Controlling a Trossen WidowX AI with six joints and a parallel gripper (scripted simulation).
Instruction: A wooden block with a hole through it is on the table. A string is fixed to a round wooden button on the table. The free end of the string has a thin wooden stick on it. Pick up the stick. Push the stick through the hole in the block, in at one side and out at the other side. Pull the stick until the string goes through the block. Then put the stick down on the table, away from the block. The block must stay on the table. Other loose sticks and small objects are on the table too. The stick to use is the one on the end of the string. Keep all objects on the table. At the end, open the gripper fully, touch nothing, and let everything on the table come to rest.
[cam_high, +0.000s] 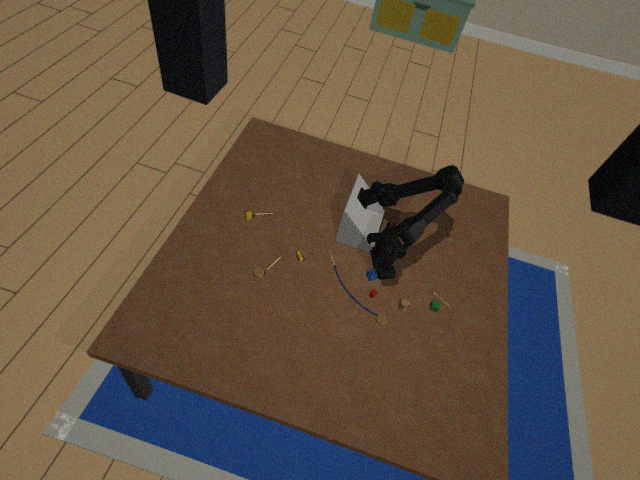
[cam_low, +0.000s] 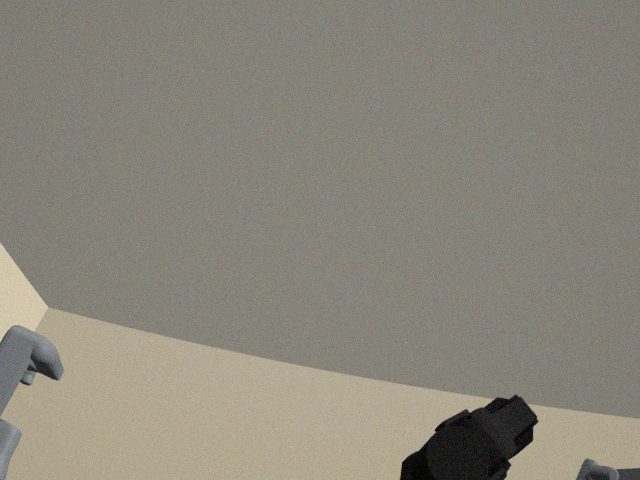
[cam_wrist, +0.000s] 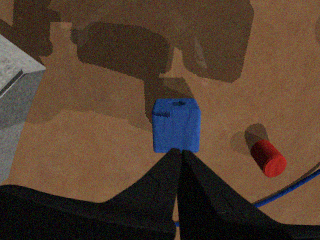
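My gripper (cam_wrist: 178, 157) is shut and empty; its tips appear at the blue cube's near edge, and contact cannot be told. In the top view its fingertips cannot be made out. The stick (cam_high: 331, 257) lies on the table at the free end of the blue string (cam_high: 347, 291) (cam_wrist: 287, 190), which curves to the round button (cam_high: 381, 319). The pale grey block (cam_high: 351, 229) (cam_wrist: 12, 115) stands beyond the stick in the top view and at the left edge of the wrist view. Its hole cannot be made out. The string is outside the block.
A blue cube (cam_high: 371, 274) (cam_wrist: 176, 127) and red cylinder (cam_high: 372, 293) (cam_wrist: 267, 158) lie near the string. A green piece (cam_high: 435, 305) and loose stick (cam_high: 442, 300) are right. Yellow pieces (cam_high: 299, 256) (cam_high: 249, 215), sticks (cam_high: 274, 262) (cam_high: 264, 213) and another button (cam_high: 258, 271) are left.
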